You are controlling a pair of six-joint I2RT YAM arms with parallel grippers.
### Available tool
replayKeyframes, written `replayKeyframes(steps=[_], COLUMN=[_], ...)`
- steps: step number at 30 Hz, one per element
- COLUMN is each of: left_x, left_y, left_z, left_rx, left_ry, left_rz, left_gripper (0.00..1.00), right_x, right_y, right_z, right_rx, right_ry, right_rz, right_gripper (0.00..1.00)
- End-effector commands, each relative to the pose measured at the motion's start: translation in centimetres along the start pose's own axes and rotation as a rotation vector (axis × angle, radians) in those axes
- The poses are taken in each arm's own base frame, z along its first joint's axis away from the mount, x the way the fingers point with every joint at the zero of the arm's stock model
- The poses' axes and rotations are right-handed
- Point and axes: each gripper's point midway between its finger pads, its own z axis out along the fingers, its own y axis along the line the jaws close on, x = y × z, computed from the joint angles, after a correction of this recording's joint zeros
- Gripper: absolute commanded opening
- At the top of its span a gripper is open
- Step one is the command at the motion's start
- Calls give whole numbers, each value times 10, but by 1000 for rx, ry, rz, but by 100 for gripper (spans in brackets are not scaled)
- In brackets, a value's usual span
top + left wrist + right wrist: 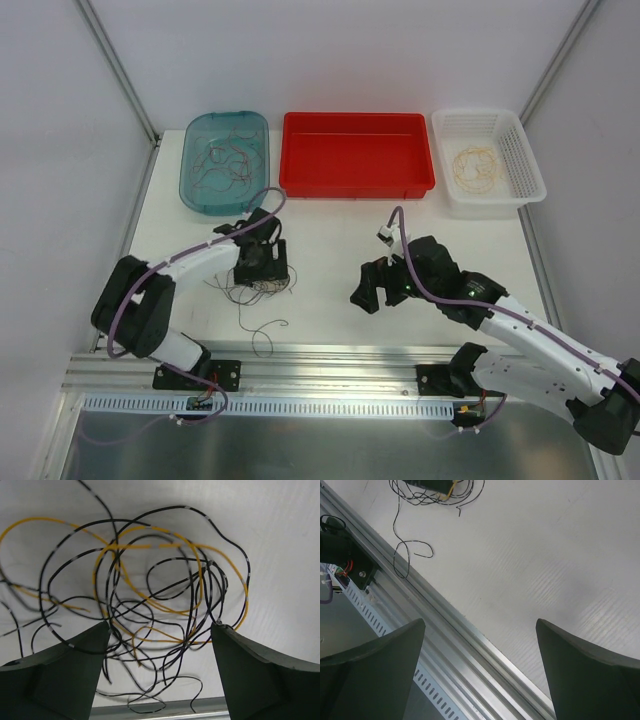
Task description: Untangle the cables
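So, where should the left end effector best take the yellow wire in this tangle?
Probably on its upper-left arc in the left wrist view, coming straight down from above: there the yellow wire lies alone, outside the dark wires, while its middle is crossed many times.

Teal tray [187,172], red bin [355,158], white basket [527,165] side by side.

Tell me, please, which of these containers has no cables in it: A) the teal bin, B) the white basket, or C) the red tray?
C: the red tray shows only bare floor, while the teal bin holds red loops and the white basket holds a yellow coil.
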Motion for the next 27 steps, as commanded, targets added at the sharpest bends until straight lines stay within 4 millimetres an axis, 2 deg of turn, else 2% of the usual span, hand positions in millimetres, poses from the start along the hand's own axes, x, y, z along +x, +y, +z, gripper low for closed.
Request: replayKeyframes(steps=[1,2,4,5,6,9,13,14,15,18,23,27], left_x=[0,3,14,10,26,33,31,31,29,29,36,36], left_y=[-58,-84,-109,-126,-143,-163,-156,-148,-148,-139,-135,-141], left_z=[6,0,1,-6,-12,-31,-52,-52,-61,-65,-57,-46], left_rx=[100,144,172,203,243,303,331,310,327,321,301,281], left_ry=[17,6,19,-1,20,-9,-54,-72,-95,-111,-78,-48], left_rz=[77,144,225,259,316,365,326,310,301,269,241,237], left_gripper=[82,80,76,76,76,79,86,87,89,91,90,89], right_x=[-16,-13,-17,-17,-16,-18,-23,-25,-25,-27,-32,-24], right_y=[5,1,-14,-22,-33,-42,-49,-53,-54,-59,-59,-54], right_z=[-1,-2,-5,-7,-10,-14,-12,-8,-6,7,38,72], right_rx=[-5,20,107,152,213,267,305,324,327,324,278,226], right_ry=[-69,-62,-87,-96,-102,-108,-102,-91,-83,-47,-16,49], right_rz=[30,41,54,62,72,79,98,112,118,166,263,318], right_gripper=[98,98,98,98,98,98,99,94,91,82,64,58])
